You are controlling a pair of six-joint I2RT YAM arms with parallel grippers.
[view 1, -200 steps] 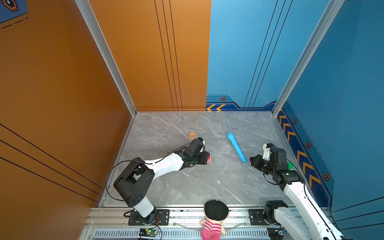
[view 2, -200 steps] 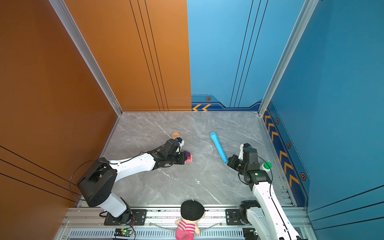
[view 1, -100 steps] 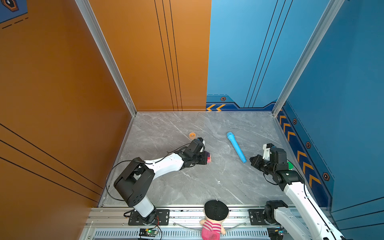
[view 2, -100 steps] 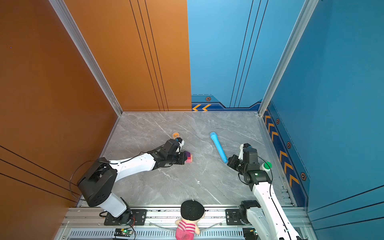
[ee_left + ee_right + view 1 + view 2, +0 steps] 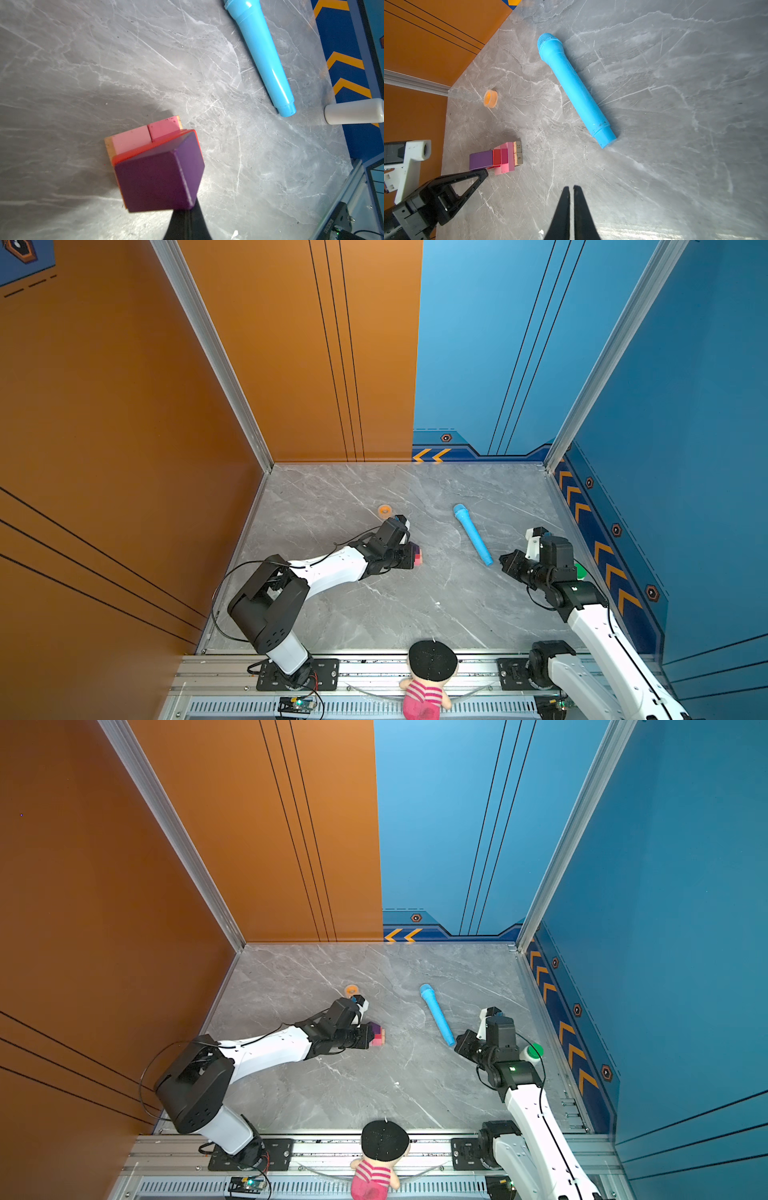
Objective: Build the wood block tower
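- Outwardly, nothing has changed: in both top views your two arms stand where they stood a second ago, and no block has shifted. The left gripper [image 5: 405, 561] lies low over the marble table [image 5: 374, 614], its tip at the wood block tower [image 5: 417, 558] near the table's middle. The right gripper [image 5: 505, 562] waits well apart, beyond the blue tube [image 5: 473, 535]. The orange ring [image 5: 351, 990] sits near the left wrist, clear of the stack.
- Left wrist view: the purple house-shaped piece [image 5: 160, 178] crowns the stack, above the red brick [image 5: 133, 154], the pale pink bricks [image 5: 129, 140] and a tan slab [image 5: 108, 146]. The left gripper's jaws are clenched together on nothing, one dark wedge at the purple piece's corner. Whether it touches, you cannot tell from here.
- Right wrist view: the right gripper [image 5: 571, 188] is pinched almost closed and empty over bare marble. Seen from the side, the tower runs from its tan slabs [image 5: 518, 153] at the foot to the purple piece at the top, with a left gripper finger [image 5: 481, 172] right at that piece's edge.
- What the stillness means for you: the tower looks finished, every layer seated. The job left is likely a clean retreat, drawing the left gripper straight away so it does not drag the top piece.
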